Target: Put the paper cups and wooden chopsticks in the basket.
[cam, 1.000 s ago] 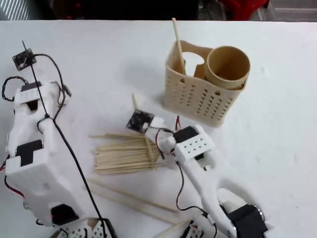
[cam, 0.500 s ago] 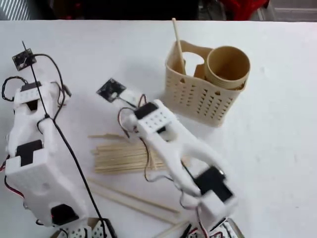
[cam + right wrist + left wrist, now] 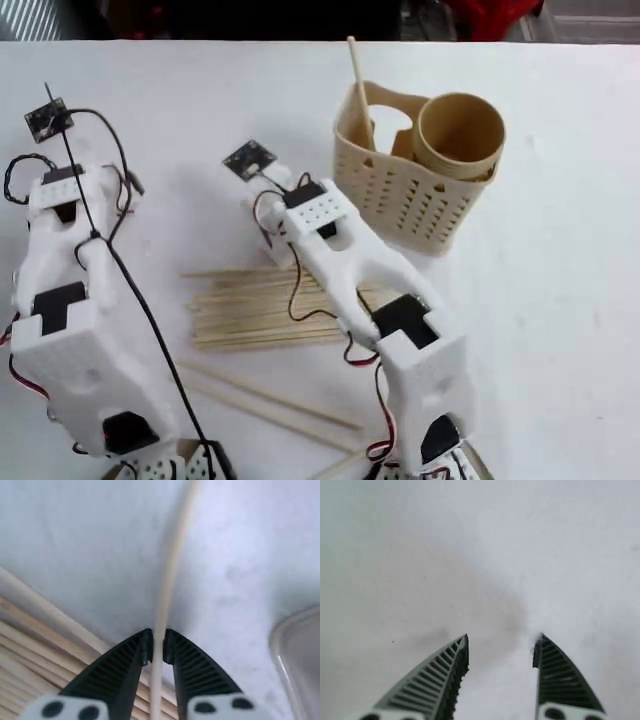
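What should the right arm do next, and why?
Probably lift and swing toward the basket: the right gripper is shut on one chopstick beside the pile, and the basket stands close by.

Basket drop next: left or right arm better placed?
Right. The right gripper is shut on a chopstick, and in the high view its arm stands close to the basket. The left gripper is open over bare table, holding nothing.
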Controlling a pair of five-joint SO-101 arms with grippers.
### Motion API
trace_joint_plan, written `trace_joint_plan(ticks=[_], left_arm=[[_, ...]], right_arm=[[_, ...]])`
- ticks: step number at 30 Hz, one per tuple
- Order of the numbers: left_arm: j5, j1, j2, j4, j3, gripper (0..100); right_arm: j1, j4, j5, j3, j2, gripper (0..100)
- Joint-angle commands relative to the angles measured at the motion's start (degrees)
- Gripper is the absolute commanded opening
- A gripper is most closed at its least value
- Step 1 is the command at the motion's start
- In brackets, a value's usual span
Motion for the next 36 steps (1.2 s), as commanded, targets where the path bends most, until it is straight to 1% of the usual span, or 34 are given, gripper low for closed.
trace_joint_plan(ticks=[1,4,7,12,17,20,23,26,28,30,36], left_arm=[[0.62,-0.22,-0.48,-1.14,-2.55,22],[0.62,-0.22,-0.40,-1.14,-2.55,22],[0.62,-0.22,-0.40,-1.14,-2.55,22],[0.62,-0.13,-0.40,-1.14,-2.64,22],[0.62,-0.13,-0.40,-1.14,-2.55,22],[0.62,-0.13,-0.40,-1.14,-2.55,22],[0.62,-0.13,-0.40,-1.14,-2.37,22],[0.62,-0.22,-0.40,-1.14,-2.37,22],[0.62,-0.22,-0.40,-1.14,-2.37,22],[0.62,-0.31,-0.40,-1.14,-2.37,22],[0.62,-0.31,-0.40,-1.14,-2.55,22]], right_arm=[[-0.13,2.59,-0.35,-1.05,-4.70,1.8],[-0.13,6.37,-2.90,-1.05,-11.03,1.7],[-0.31,10.86,-3.78,-1.05,-19.74,1.7],[-0.13,16.04,-3.78,-1.14,-39.16,1.7],[-0.04,15.16,-3.34,-1.67,-57.89,1.7],[-0.04,8.57,-3.78,-1.58,-65.10,1.7],[0.75,-4.00,-3.78,-1.14,-67.21,1.7],[5.23,-16.13,-3.78,-1.14,-65.36,1.8],[8.22,-21.85,-3.78,-1.14,-62.29,1.9],[9.98,-25.01,-3.78,-1.14,-58.07,1.9],[15.16,-30.20,-3.87,-1.14,-45.93,1.9]])
